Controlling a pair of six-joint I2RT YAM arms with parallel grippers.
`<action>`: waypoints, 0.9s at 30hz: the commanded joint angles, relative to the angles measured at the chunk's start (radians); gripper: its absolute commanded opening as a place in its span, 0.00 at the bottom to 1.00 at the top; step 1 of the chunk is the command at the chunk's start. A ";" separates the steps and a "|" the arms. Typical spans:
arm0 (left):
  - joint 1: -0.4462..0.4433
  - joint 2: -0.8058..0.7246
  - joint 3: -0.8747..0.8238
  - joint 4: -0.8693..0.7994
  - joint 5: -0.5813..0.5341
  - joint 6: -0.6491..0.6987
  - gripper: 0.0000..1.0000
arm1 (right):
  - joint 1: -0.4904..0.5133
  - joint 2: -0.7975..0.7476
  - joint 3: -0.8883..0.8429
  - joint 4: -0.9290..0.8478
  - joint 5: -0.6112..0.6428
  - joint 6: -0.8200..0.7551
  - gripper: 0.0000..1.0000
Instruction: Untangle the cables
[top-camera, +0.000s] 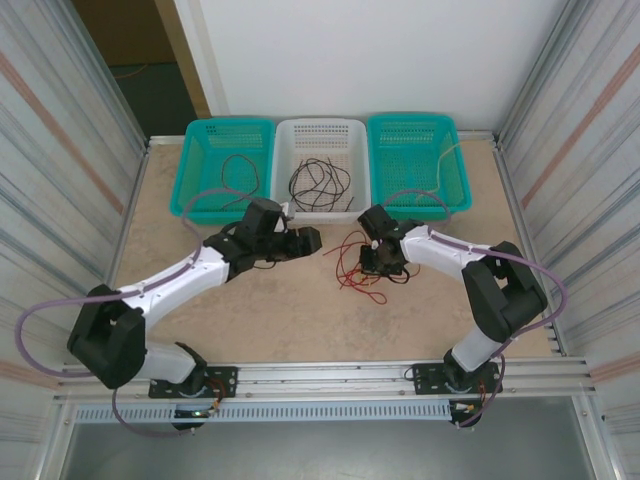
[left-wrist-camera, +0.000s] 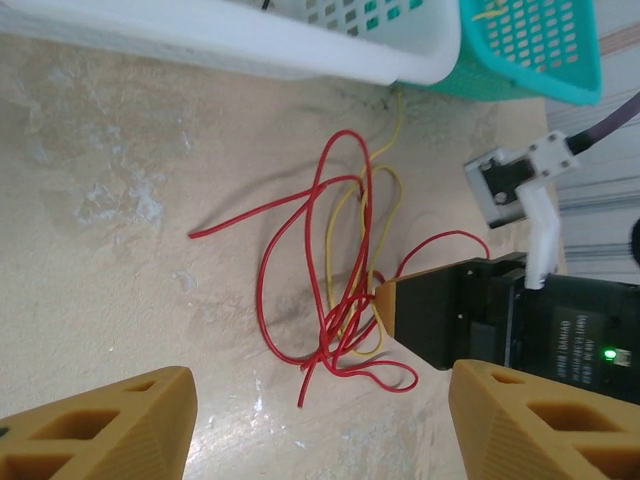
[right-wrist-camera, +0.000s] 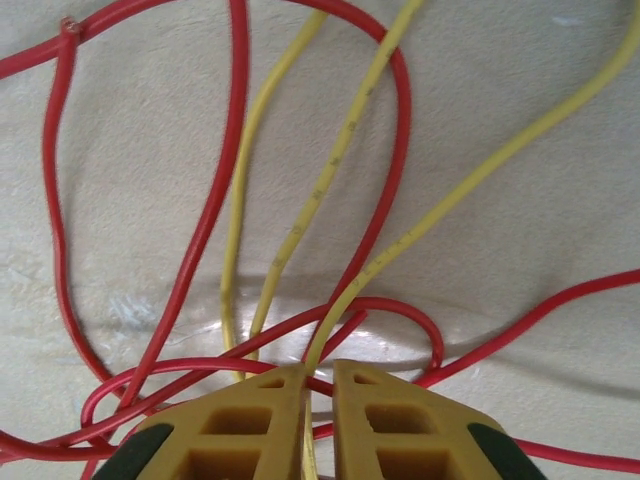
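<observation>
Beige tabletop (top-camera: 250, 310), corrugated panels (top-camera: 60, 150) at both sides.

- **Tangle:** red cables (left-wrist-camera: 340, 325) looped around a yellow cable (right-wrist-camera: 340, 150), loose on the tabletop near the white basket (top-camera: 290, 140).
- **Right gripper (right-wrist-camera: 318, 375):** fingers nearly together around the yellow cable, likely to draw it clear of the red loops.
- **Left gripper (left-wrist-camera: 322, 375):** jaws wide and empty, facing the tangle, probably ready to take a red strand.
- **White basket:** black cables (top-camera: 320, 185).
- **Left teal basket (top-camera: 196, 150):** one dark cable (top-camera: 240, 170).
- **Right teal basket (top-camera: 400, 140):** a light yellow cable.
</observation>
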 joint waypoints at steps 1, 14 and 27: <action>-0.010 0.036 0.044 0.021 -0.004 0.019 0.69 | 0.001 -0.018 -0.016 -0.005 -0.029 0.005 0.23; -0.032 0.092 0.047 0.012 -0.013 0.039 0.70 | -0.122 -0.002 0.051 -0.055 -0.051 0.058 0.24; -0.080 0.186 0.055 0.040 -0.020 0.049 0.74 | -0.129 0.111 0.069 0.010 -0.134 0.114 0.27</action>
